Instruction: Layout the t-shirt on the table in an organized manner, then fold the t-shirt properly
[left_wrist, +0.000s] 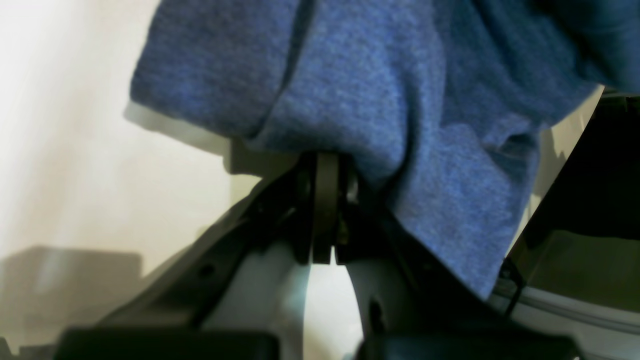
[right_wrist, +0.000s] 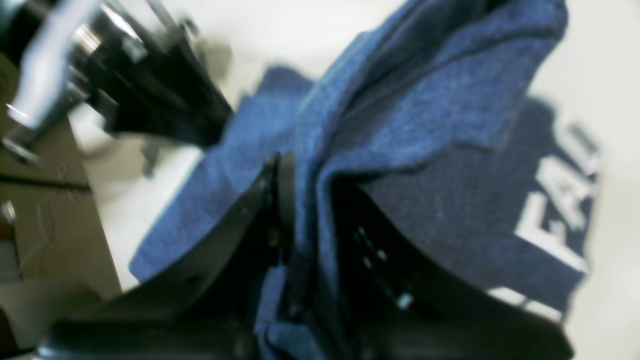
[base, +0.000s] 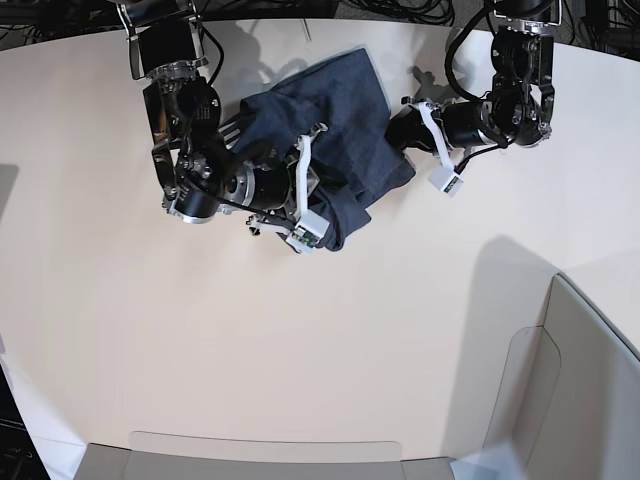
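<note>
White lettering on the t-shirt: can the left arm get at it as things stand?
Probably not. The left gripper is shut on the t-shirt at its right edge in the base view, and the white lettering lies on the right gripper's side, under bunched folds. It would need to let go first.

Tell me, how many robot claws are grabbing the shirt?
2. The left gripper pinches the t-shirt at its right edge in the base view; the right gripper clamps bunched cloth at its left side.
</note>
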